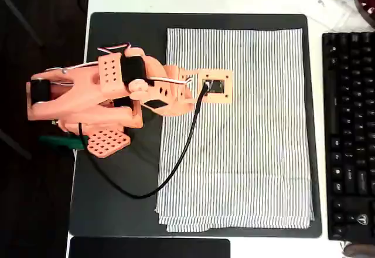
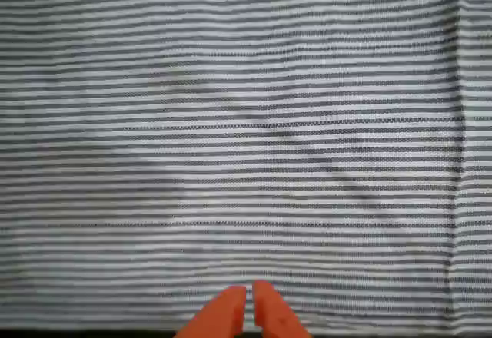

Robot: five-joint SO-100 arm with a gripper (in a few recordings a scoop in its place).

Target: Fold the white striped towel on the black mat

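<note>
On the right part of the black mat (image 1: 123, 176), the white striped towel (image 1: 240, 152) lies flat, layered edges at its bottom. Over its left edge hovers the orange gripper (image 2: 250, 307), fingertips nearly together, holding nothing. A black keyboard (image 1: 350, 135) sits right of the mat in the overhead view.

You have no text you can read here. The black keyboard (image 1: 350, 135), right of the black mat (image 1: 117, 170) in the overhead view, carries pale key legends too blurred to make out. The white striped towel (image 1: 237, 129) bears stripes, no label.
</note>
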